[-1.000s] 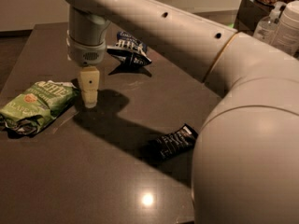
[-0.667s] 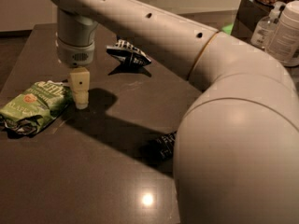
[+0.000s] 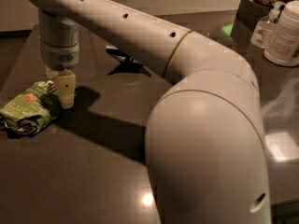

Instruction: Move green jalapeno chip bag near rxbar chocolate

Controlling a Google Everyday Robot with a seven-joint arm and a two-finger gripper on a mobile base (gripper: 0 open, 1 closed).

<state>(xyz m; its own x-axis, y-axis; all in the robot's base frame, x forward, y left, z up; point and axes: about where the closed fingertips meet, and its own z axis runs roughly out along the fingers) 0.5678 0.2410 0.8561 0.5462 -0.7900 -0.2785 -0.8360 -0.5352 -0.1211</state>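
The pincer [image 3: 66, 97] hangs pointing straight down at the right edge of the green jalapeno chip bag [image 3: 27, 110], its tip low and at or just over the bag's crumpled right end. Its two cream fingers stand apart, so it is still open. Nothing is lifted.

A second ago the pincer stood clear to the right of the bag with bare counter [image 3: 93, 171] between them. Since then it has slid over until that gap is gone. I judge this to be the approach for the grasp, which is not yet made, and the carry has not begun.

The arm [image 3: 205, 139] has swung along with it, and its big elbow now fills the counter to the right of the bag. It hides the spot, well to the right of the bag and nearer the camera, where the rxbar chocolate lay a second ago, so the bar cannot be seen now.

The bag lies flat, well left of everything else. It is light green wrinkled foil with pale lettering and a small orange-red mark, puffed unevenly and dark at its folds. It looks likely to crumple and slip when pinched.

Beyond the bag to the right, a dark blue and white snack bag [image 3: 125, 63] peeks out from behind the arm.
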